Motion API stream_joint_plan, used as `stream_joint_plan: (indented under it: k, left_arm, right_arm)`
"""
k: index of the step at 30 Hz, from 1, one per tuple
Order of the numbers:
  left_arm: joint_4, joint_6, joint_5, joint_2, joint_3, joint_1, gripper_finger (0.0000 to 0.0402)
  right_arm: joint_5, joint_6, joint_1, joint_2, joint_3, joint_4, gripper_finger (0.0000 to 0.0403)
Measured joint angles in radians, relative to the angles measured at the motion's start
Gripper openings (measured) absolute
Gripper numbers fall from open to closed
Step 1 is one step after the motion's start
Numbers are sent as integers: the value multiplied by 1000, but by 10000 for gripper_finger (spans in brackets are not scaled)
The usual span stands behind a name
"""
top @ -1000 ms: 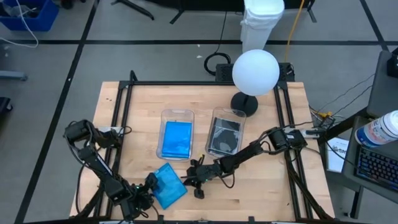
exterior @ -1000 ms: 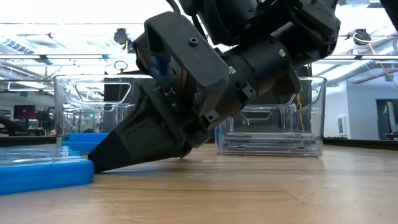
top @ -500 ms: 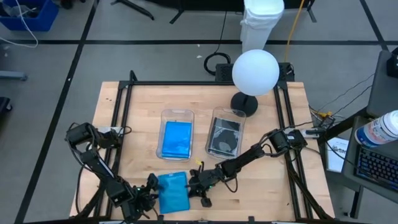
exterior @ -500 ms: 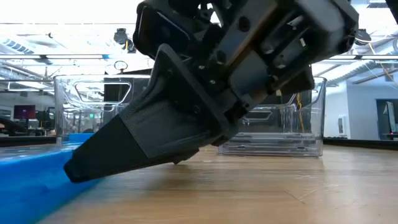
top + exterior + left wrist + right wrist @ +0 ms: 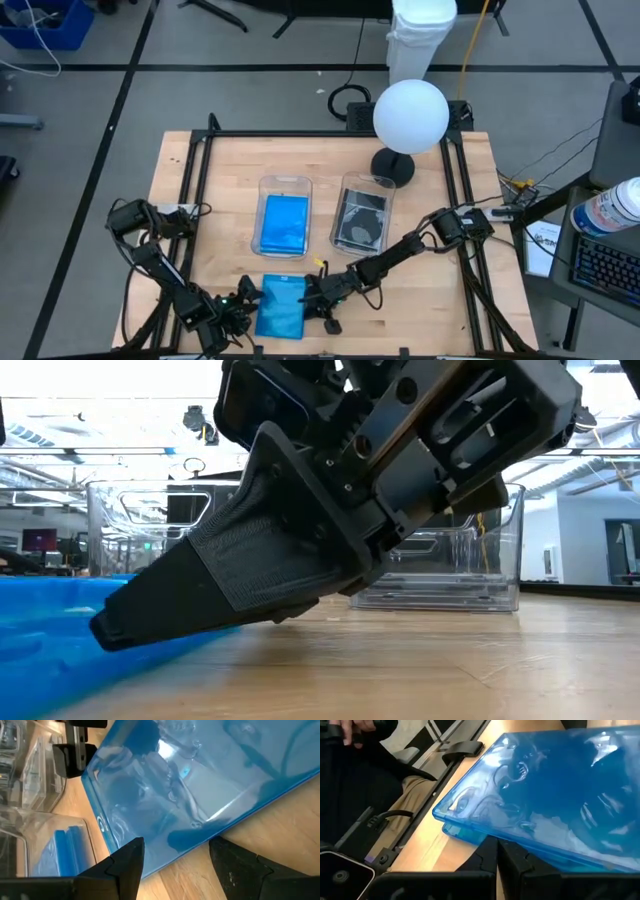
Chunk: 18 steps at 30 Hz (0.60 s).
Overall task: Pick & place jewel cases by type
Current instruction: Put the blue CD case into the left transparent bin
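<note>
Near the table's (image 5: pixel 440 170) front edge, a blue jewel case (image 5: pixel 280 306) lies between the 2 grippers. The right gripper (image 5: pixel 311 296), fingers pressed together, presses its tips against one edge. The left gripper (image 5: pixel 243 301), fingers spread, straddles the opposite edge. Beyond them stand 2 clear bins (image 5: pixel 283 216).

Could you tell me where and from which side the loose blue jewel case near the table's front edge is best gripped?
Probably by its left edge: the blue jewel case lies flat, and the open left claw already straddles that thin edge. The shut right claw presses at its right edge, apparently bracing it, so coming low from the left looks best.
</note>
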Motion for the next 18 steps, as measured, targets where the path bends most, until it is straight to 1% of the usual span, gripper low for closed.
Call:
stream_joint_plan:
  k: [4, 6, 8, 10, 13, 14, 16, 18]
  left_arm:
    - [-3, -15, 1, 0, 1, -8, 232]
    - [15, -38, 20, 2, 3, -10, 232]
    - [28, -58, 48, 4, 6, -10, 232]
    - [25, -64, 59, 2, 5, -10, 232]
    - [25, -65, 61, 2, 5, -11, 232]
    - [25, -65, 61, 2, 5, -11, 232]
    - [24, -66, 59, 2, 5, -11, 232]
    - [23, -66, 58, 2, 5, -11, 232]
  right_arm:
    - [2, -36, 4, 0, 0, 35, 0]
    - [39, -79, 10, 0, 1, 67, 0]
    - [73, -165, 15, -9, 1, 78, 0]
    - [165, -264, 34, -14, 2, 85, 0]
    - [330, -411, 77, -24, 2, 39, 4]
    - [368, -439, 88, -24, 2, 22, 7]
    - [428, -450, 100, -24, 2, 2, 16]
    - [444, -435, 100, -24, 1, 7, 26]
